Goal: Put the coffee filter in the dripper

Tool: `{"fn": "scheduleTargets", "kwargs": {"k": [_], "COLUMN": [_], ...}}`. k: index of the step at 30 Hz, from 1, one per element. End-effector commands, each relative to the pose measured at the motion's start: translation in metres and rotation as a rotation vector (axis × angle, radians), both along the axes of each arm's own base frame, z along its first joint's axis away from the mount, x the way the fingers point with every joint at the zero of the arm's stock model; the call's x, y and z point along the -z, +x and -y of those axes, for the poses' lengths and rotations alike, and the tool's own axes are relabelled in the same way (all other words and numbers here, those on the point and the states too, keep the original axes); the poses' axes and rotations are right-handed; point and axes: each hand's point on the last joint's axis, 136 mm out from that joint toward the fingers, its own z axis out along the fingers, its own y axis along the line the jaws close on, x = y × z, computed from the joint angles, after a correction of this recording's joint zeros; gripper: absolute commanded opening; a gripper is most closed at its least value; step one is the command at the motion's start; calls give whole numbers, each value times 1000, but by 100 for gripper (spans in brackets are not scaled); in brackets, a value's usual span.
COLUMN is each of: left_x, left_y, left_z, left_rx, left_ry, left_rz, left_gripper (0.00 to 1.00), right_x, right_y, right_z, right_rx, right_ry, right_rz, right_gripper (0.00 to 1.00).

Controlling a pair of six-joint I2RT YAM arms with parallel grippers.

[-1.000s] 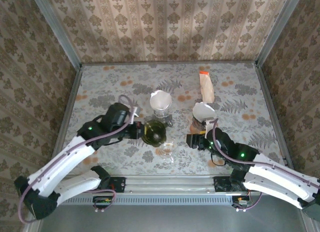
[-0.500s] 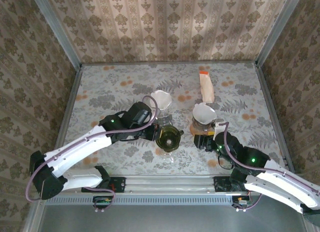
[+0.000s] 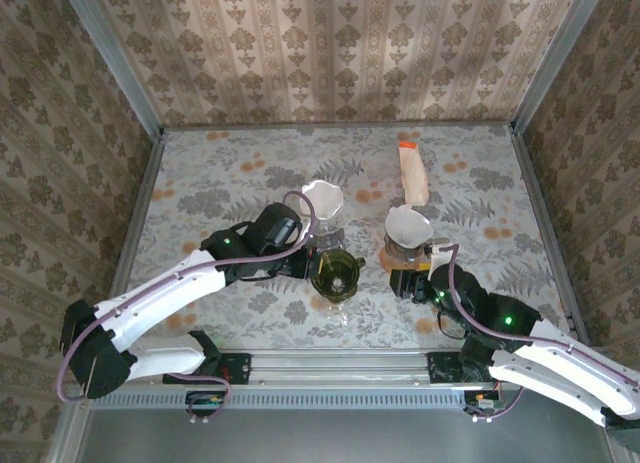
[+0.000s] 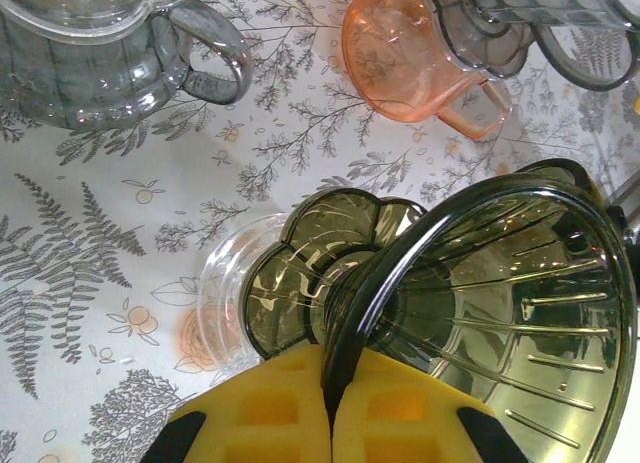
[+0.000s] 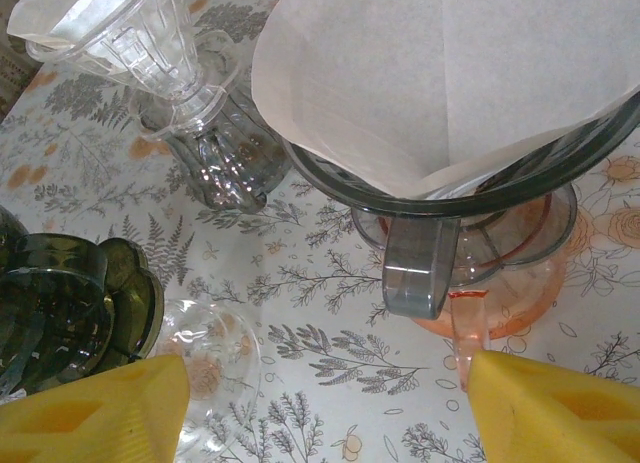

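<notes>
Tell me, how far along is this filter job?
Done: a white filter sits in the gray dripper, and another in the clear dripper. In hand: the left pincer is shut on the green dripper at its rim, holding it at a glass. Left: the green dripper has no paper yet; the filter pack lies at the back, and the right pincer is open, holding nothing.

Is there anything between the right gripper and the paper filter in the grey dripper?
Nothing visible does. The right gripper is open and faces the grey dripper. The paper filter rises above the rim. Only the dripper's own handle and the pink server's handle point toward the fingers, below the filter's edge.
</notes>
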Motion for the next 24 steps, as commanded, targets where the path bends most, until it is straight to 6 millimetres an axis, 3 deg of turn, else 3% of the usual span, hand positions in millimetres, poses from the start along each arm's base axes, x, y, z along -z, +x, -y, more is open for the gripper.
{"fn": "scheduleTargets", "kwargs": {"k": [1,19,22,24], "left_x": [-7,5,4,2], "left_y": [-4,-17,-17,-16], "left_z": [4,-5,-4,-4], "left_rx": [9,19,17,11], "left_ry": [-41,31,20,14], "left_rz": [-8,-70,-65,-60], "left_gripper": [0,0,15,31], "right_x": [-16,-14,-13,-14], "right_y": [1,2,2,2], "right_z": [6,7,6,6], "right_rx": [25,31,31,29], "right_ry": [10,8,7,11], "right_rz": [31,29,26,27], "right_gripper": [75,75,75,76]}}
